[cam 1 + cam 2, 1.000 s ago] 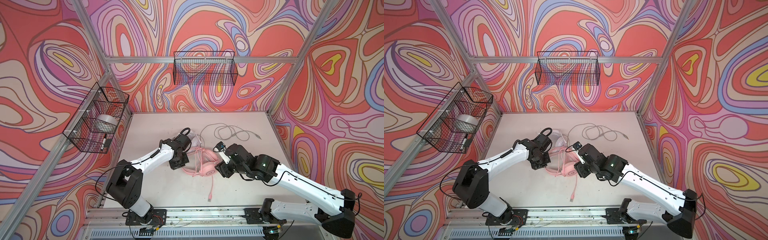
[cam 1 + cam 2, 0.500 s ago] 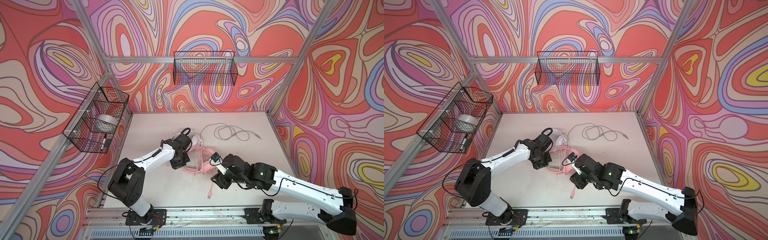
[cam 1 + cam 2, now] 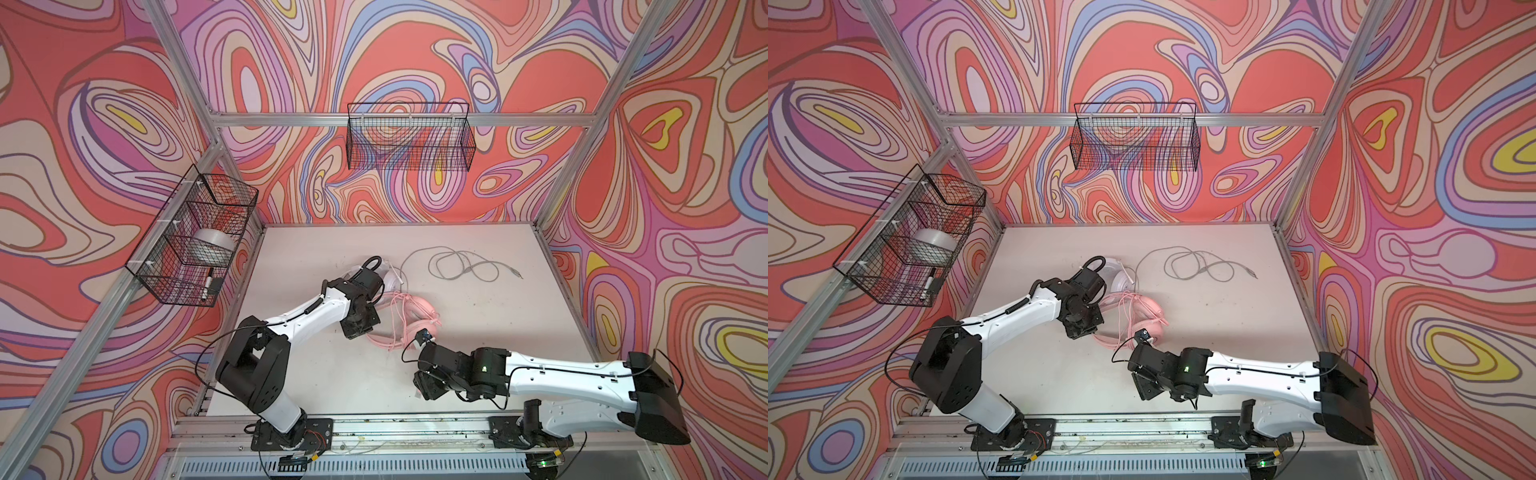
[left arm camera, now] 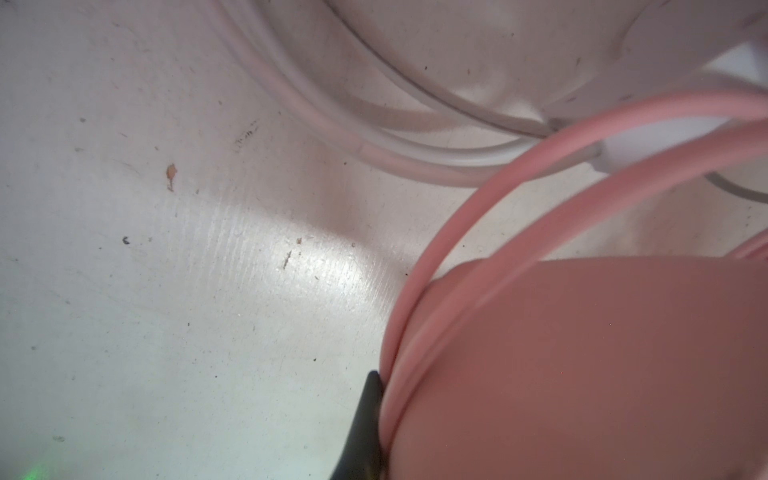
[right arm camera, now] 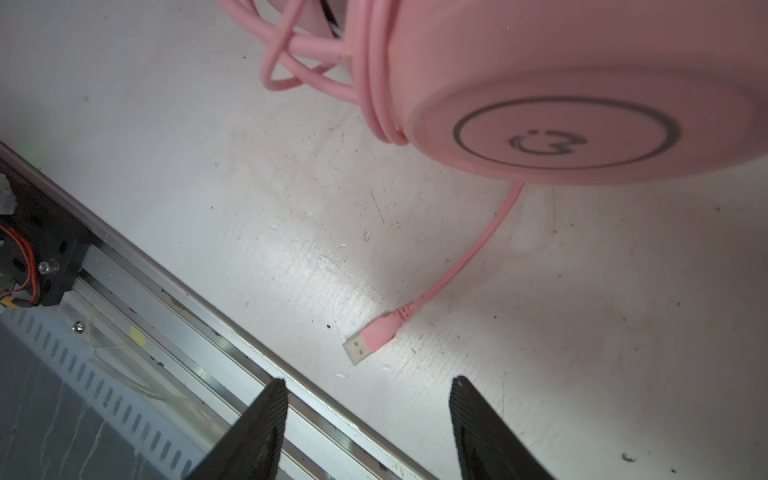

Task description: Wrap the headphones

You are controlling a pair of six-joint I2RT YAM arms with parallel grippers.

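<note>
The pink headphones (image 3: 424, 308) (image 3: 1148, 308) lie mid-table, with pink cable wound round an ear cup (image 5: 582, 104). My left gripper (image 3: 359, 330) is shut on them. Only one black finger (image 4: 365, 415) shows in the left wrist view, pressed against the pink shell (image 4: 582, 365). The cable's loose end, a pink USB plug (image 5: 370, 340), rests flat on the table just ahead of my right gripper (image 5: 369, 380) (image 3: 424, 388), which stands open and empty near the front edge. The white headphones (image 3: 392, 282) sit behind, partly hidden by the left arm, and their grey-white cable (image 3: 461, 266) sprawls loose at the back.
A wire basket (image 3: 195, 245) on the left wall holds a tape roll (image 3: 210, 249) and a marker. Another wire basket (image 3: 409, 137) hangs on the back wall. The aluminium front rail (image 5: 174, 316) runs close under the right gripper's fingers.
My right arm has drawn back from the pink headphones towards the table's front edge, jaws staying open. The left arm has kept its place and grip.
</note>
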